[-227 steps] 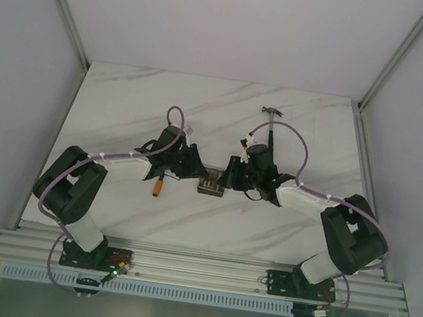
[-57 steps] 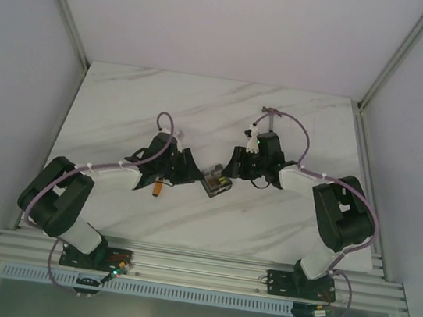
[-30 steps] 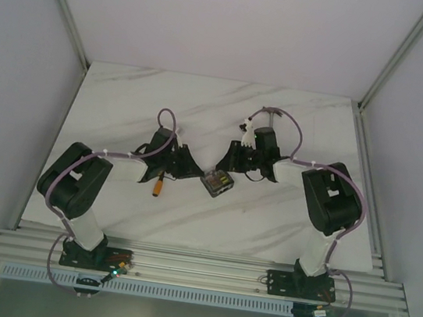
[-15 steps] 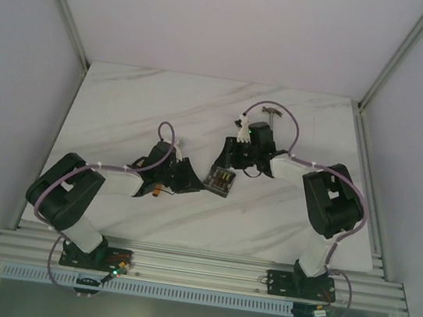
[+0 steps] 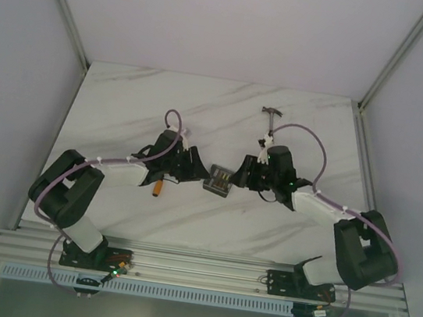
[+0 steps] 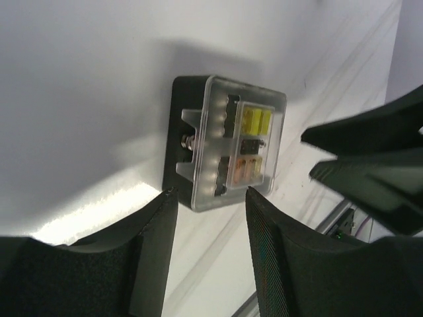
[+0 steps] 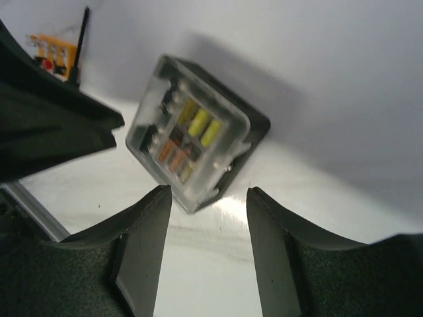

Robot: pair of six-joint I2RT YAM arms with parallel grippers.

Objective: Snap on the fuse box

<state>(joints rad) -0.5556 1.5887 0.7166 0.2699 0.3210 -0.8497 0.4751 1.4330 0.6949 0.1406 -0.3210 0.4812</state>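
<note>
Left pincer and right pincer part-open, empty, flanking the fuse box; a nudge might unseat its lid

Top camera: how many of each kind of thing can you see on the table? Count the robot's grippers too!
Grippers: 2 (left gripper, right gripper)
Fuse box: 1
Hammer: 1
Small orange object: 1
Total: 5

White marble table, pale walls
</note>
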